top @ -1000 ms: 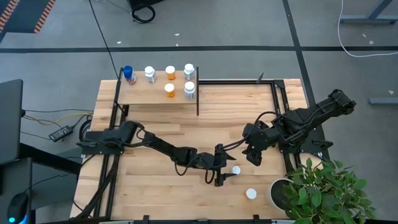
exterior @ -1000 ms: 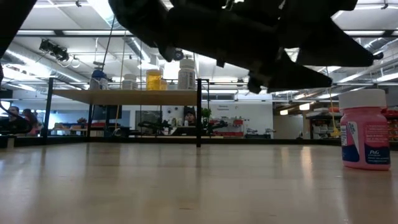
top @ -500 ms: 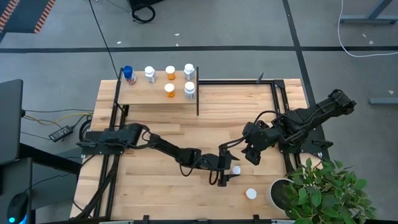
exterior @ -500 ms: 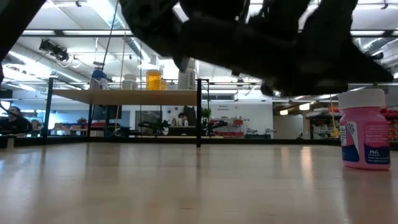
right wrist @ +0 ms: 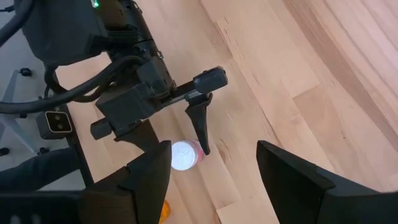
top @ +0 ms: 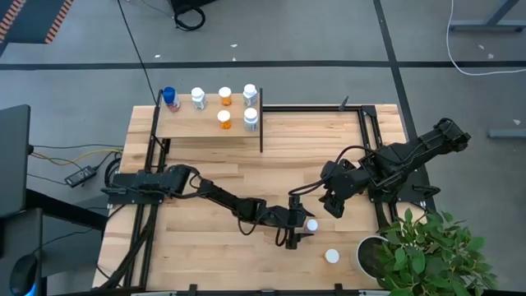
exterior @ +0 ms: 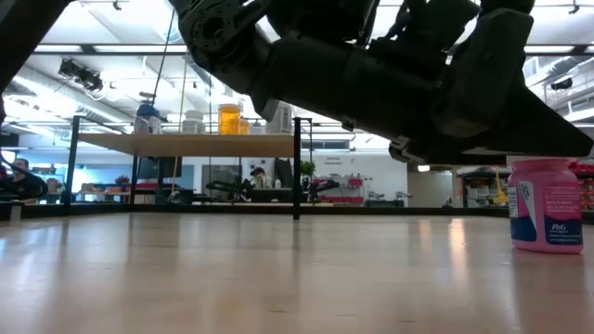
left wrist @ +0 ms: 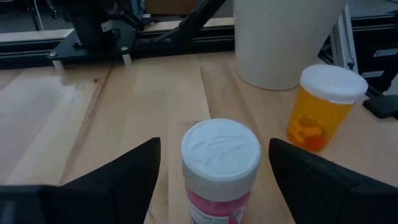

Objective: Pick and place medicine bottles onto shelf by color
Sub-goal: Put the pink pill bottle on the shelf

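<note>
Since a second ago the left arm has reached further along the bench, carrying the left tool [top: 301, 231] up to the pink bottle [top: 311, 224], which then stood a little beyond its fingertips. Its two fingers are spread apart now, and in the left wrist view the pink bottle [left wrist: 219, 165] stands upright directly between them, white cap up, with clear bench showing on both sides, so neither finger touches it yet. The bottle's long axis is vertical and the fingers flank it level with its upper body, so closing them straight in looks like all the grasp needs.

Further out, an orange bottle [top: 331, 256] with a white cap stands by itself near the bench's front edge, just beside a pale plant pot [top: 366, 255]. The right tool [top: 335, 205] hangs above the bench close by, fingers also apart and empty, yet the left one is plainly nearer the pink bottle.

Well away at the far left corner, the shelf [top: 205, 125] already carries six bottles, the blue-capped bottle [top: 169, 98] at its end.
</note>
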Robot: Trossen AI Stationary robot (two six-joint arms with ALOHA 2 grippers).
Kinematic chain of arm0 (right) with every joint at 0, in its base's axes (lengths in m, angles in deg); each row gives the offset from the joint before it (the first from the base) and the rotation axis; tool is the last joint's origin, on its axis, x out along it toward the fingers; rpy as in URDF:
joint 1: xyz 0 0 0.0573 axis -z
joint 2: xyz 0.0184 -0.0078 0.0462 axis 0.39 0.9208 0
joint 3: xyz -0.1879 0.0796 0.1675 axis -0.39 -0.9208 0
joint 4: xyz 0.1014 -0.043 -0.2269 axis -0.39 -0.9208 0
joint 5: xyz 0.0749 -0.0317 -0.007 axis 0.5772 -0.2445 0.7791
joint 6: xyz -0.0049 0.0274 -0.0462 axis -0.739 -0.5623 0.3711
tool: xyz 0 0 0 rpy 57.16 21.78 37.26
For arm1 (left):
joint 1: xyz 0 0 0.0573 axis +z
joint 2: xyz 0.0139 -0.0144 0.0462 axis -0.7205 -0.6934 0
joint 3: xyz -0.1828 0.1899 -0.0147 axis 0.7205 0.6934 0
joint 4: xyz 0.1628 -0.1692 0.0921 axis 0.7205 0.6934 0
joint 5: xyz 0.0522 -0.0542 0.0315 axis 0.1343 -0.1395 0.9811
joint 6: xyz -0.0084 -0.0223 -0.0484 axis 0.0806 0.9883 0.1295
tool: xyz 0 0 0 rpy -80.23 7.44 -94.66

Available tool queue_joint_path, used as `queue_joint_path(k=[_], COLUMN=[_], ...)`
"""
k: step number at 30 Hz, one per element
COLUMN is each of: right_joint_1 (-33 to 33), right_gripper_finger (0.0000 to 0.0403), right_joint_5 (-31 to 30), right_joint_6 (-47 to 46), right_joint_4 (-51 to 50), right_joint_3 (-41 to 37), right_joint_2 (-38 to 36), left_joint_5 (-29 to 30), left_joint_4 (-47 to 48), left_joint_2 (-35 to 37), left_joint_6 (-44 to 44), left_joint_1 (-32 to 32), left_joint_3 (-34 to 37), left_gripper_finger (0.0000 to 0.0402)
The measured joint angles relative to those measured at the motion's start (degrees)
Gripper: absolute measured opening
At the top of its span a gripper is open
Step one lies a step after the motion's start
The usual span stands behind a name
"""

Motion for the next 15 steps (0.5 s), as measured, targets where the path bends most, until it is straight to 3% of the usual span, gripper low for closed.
queue_joint_path(k=[15], right_joint_1=[0.0], right_gripper_finger=[0.0243], right_joint_5=[0.0], right_joint_6=[-0.2], right_joint_4=[0.0], right_joint_3=[0.0], right_joint_2=[0.0], left_joint_5=[0.0], left_joint_4=[0.1], left_joint_2=[0.0], left_joint_6=[0.7], left_joint_1=[0.0], left_joint_3=[0.0], left_gripper_finger=[0.0221])
